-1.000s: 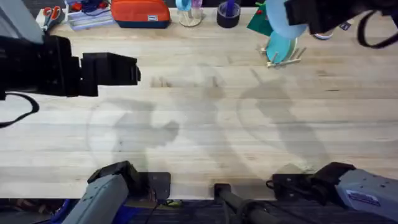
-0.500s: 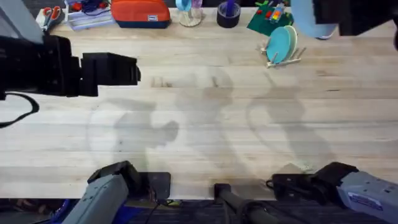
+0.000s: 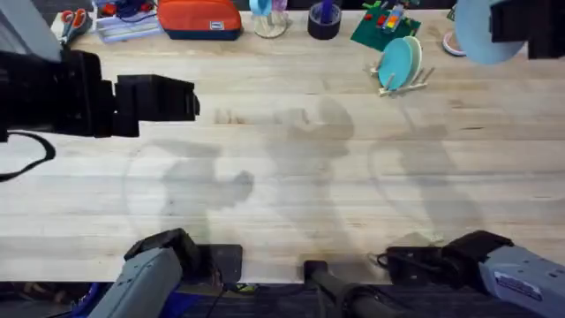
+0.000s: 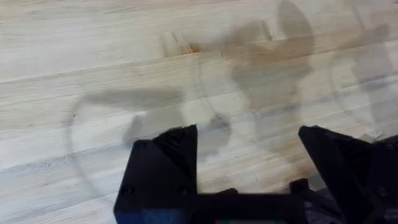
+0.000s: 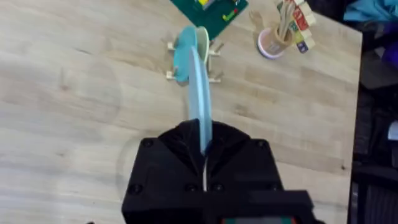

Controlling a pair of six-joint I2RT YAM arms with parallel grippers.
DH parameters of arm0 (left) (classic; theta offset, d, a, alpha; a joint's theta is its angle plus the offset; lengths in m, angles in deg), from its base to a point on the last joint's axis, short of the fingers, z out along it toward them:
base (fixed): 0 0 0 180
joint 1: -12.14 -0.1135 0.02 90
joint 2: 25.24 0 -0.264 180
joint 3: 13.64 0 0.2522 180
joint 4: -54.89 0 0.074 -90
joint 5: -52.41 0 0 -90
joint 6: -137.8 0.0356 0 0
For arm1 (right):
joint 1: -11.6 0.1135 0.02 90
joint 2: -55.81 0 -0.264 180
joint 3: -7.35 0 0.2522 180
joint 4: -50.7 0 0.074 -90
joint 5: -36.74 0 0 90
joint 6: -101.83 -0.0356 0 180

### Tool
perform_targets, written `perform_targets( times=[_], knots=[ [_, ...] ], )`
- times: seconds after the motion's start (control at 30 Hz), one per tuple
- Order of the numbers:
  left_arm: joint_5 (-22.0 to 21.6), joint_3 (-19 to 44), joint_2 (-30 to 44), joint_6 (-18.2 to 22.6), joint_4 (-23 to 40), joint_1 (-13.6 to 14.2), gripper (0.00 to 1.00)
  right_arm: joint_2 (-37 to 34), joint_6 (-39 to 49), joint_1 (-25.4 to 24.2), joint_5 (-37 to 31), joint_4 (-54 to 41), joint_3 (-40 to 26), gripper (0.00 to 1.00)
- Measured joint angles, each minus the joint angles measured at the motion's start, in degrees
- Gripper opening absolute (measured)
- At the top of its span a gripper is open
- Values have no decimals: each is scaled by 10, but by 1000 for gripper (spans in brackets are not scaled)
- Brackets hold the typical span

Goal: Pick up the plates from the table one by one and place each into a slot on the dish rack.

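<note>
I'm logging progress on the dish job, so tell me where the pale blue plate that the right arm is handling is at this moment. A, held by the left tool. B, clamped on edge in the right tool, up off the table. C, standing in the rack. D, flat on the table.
B: the right wrist view shows the pale blue plate edge-on, pinched in the right tool, above the table and short of the dish rack.

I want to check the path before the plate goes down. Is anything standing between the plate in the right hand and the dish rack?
Nothing visible does. The right hand holds the pale blue plate on edge above the table, and the dish rack, with plates already in it, lies beyond with open space between.
</note>
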Motion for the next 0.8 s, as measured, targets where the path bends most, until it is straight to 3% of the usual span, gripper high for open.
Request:
perform_targets(
  times=[0.43,0.8],
  knots=[
    [0,0,0,0,0,0,993,0,3,-44,3,-14,0,30],
    [0,0,0,0,0,0,993,0,42,-144,103,-13,0,31]
  ],
)
